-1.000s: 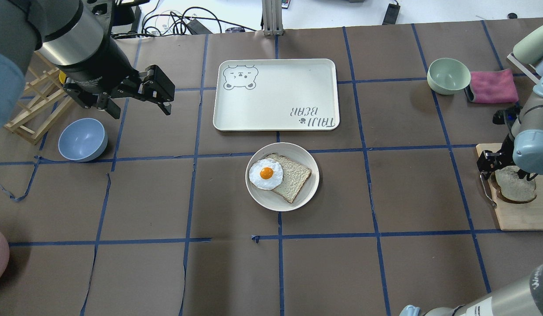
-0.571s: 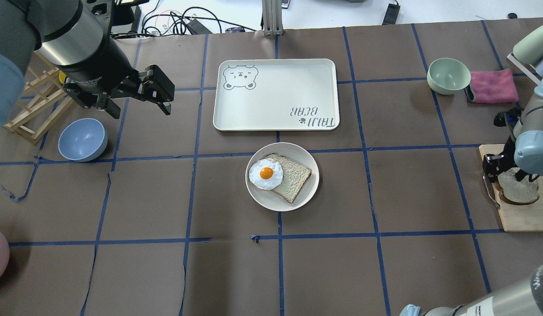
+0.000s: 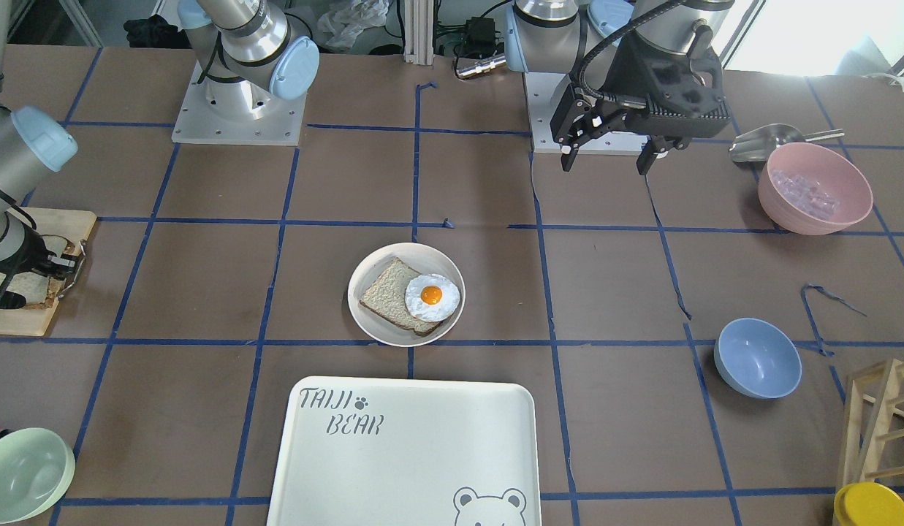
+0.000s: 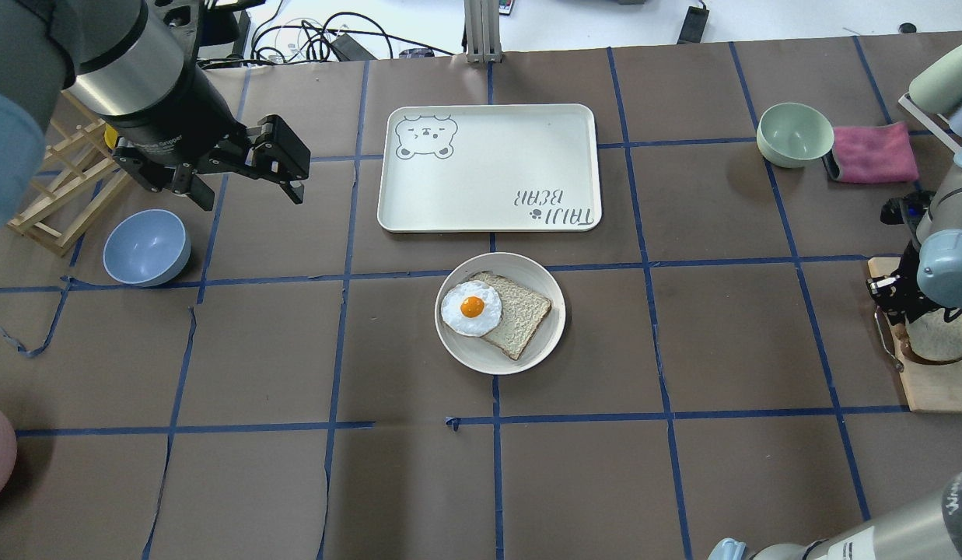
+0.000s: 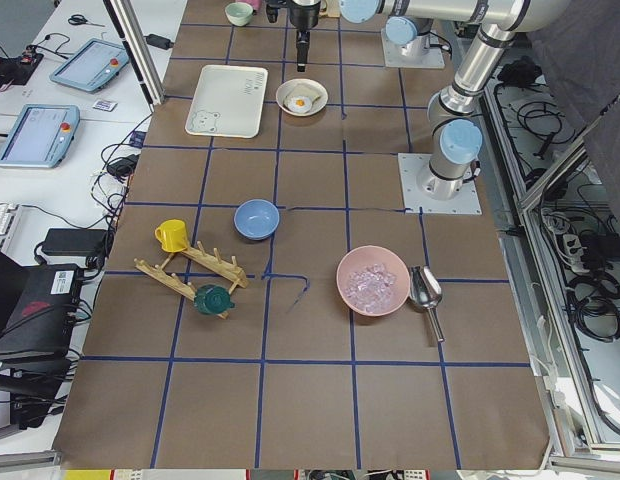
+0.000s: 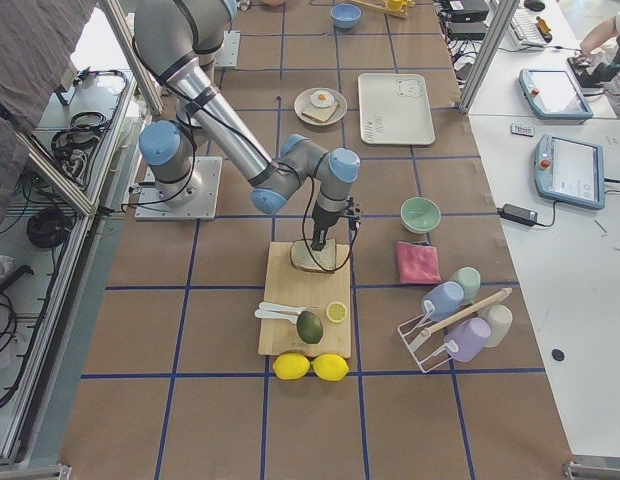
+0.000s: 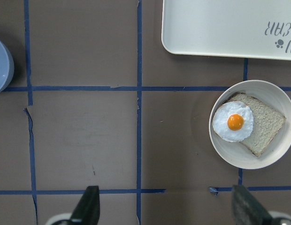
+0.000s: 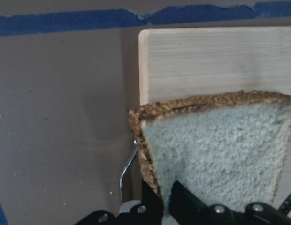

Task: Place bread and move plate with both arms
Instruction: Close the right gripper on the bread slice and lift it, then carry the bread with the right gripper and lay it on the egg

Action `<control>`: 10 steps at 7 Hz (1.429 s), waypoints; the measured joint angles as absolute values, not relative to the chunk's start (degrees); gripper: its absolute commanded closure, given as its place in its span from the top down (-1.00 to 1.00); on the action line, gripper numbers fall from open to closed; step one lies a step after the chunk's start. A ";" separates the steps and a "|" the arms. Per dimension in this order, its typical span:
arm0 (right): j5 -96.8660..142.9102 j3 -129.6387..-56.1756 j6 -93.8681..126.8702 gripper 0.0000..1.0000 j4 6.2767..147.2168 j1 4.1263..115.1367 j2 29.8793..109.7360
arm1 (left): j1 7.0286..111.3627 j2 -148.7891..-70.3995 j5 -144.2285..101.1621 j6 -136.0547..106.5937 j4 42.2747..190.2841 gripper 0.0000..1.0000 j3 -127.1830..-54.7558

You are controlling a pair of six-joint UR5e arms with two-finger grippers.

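One tray near the plate reads "TAIJI BEAR".

Bread: looked porous and rough, with a grainy brown crust
Board: was pale wood, matt, with a fine straight grain
Plate: looked smooth, cream, faintly shiny
Tray: looked smooth, matt off-white
Table cover: was matt brown paper, torn in places, with blue tape lines
Cloth: was soft pink fabric

bread: pale, brown-crusted, on wooden board | plate: cream, round, mid-table beside tray
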State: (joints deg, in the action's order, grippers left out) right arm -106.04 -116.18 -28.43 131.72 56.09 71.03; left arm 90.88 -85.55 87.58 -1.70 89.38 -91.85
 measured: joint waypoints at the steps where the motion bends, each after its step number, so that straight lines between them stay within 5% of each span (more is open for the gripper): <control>1: -106.01 -116.11 -28.19 -1.00 131.48 56.22 71.47 | 90.88 -85.46 87.59 -1.58 89.38 1.00 -91.85; 6: -105.44 -114.11 -21.27 -1.00 122.68 62.08 79.00 | 90.88 -85.54 87.80 -1.57 89.35 1.00 -91.82; 10: -100.79 -99.82 7.53 -1.00 101.75 86.32 79.81 | 90.88 -85.52 87.91 -1.50 89.38 1.00 -91.85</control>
